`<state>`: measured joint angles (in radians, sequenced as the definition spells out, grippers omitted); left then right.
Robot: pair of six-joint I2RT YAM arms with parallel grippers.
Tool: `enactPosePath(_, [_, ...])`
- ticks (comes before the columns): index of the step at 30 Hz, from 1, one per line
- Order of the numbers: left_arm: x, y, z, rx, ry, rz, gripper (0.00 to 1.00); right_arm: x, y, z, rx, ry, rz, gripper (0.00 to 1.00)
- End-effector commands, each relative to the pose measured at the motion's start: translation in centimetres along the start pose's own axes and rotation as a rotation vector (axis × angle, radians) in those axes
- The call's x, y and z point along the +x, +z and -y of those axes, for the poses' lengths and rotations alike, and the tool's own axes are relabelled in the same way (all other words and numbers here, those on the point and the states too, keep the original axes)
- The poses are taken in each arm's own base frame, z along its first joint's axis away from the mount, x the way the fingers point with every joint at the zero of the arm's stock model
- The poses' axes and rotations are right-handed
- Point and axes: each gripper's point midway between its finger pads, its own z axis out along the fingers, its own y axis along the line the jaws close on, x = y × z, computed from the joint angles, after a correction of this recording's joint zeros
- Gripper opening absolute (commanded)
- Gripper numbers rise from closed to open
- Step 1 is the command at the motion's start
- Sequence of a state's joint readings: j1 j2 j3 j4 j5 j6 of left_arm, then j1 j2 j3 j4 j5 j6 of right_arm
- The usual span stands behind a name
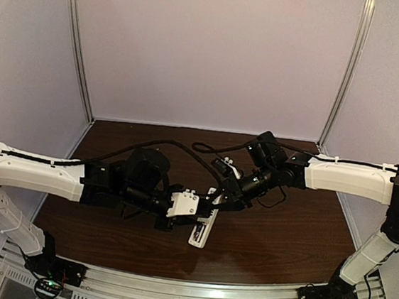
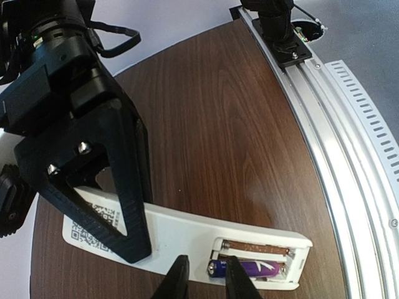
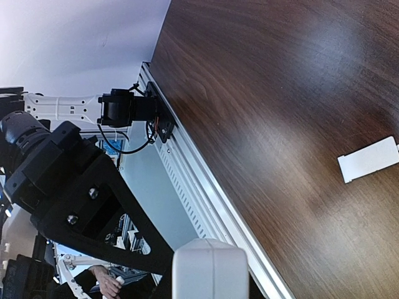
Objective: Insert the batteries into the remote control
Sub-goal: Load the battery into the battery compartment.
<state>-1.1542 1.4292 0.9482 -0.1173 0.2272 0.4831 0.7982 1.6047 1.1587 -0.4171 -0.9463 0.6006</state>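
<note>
The remote control (image 2: 174, 227) is held back-up above the table, its battery bay open at the near end. An orange-red battery (image 2: 259, 250) sits in the far slot and a bluish-purple battery (image 2: 262, 269) in the near slot. My left gripper (image 2: 207, 280) hovers over the bay, jaws a little apart; one finger (image 2: 240, 280) crosses the purple battery, whose tip shows in the gap. My right gripper (image 2: 131, 240) is shut on the remote's other end, whose white end (image 3: 209, 265) shows at the bottom of the right wrist view. From above, both grippers meet over the remote (image 1: 201, 233).
A small flat white cover piece (image 3: 369, 159) lies on the dark wood table (image 2: 237, 124), apart from the remote. The metal rail (image 2: 349, 137) with the arm bases runs along the near edge. Pale walls enclose the back and sides.
</note>
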Motion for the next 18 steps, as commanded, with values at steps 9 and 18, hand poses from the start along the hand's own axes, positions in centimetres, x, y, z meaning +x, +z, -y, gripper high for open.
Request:
enactPosePath(9, [-0.3, 0.8, -0.3, 0.005, 0.020, -0.016, 0.17, -0.4, 0.2, -1.0, -0.009, -0.036, -0.005, 0.00])
enactPosePath(18, [1.0, 1.4, 0.7, 0.044, 0.025, -0.068, 0.12, -0.7, -0.1, -1.5, -0.010, -0.053, 0.000, 0.00])
